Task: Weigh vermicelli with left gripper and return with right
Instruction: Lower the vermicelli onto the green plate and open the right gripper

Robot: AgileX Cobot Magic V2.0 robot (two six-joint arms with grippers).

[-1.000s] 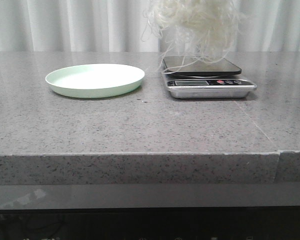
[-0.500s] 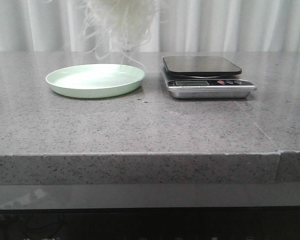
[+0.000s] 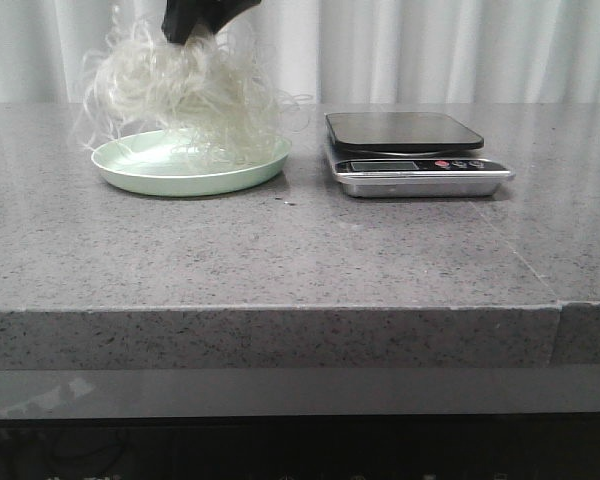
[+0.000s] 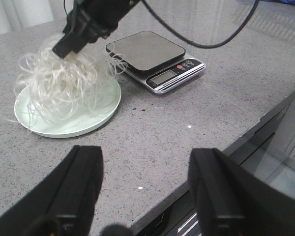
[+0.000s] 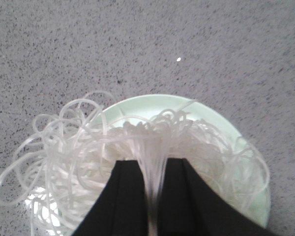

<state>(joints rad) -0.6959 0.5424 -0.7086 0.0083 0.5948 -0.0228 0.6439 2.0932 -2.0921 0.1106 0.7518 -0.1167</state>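
Lowered onto round green plate (image 3: 150, 178): wispy vermicelli (image 3: 180, 100), pinched in right tool (image 3: 185, 30)

The front view looks level across the table; both wrist views look down, sharing the plate (image 3: 190, 165).

Whitish-cream translucent vermicelli (image 3: 180, 95) between black fingers (image 5: 125, 196) of the right gripper (image 5: 153, 196); beneath them a pale green plate (image 3: 140, 175) on speckled grey stone table (image 3: 280, 250); nearby, silver scale (image 3: 415, 150) with black platform
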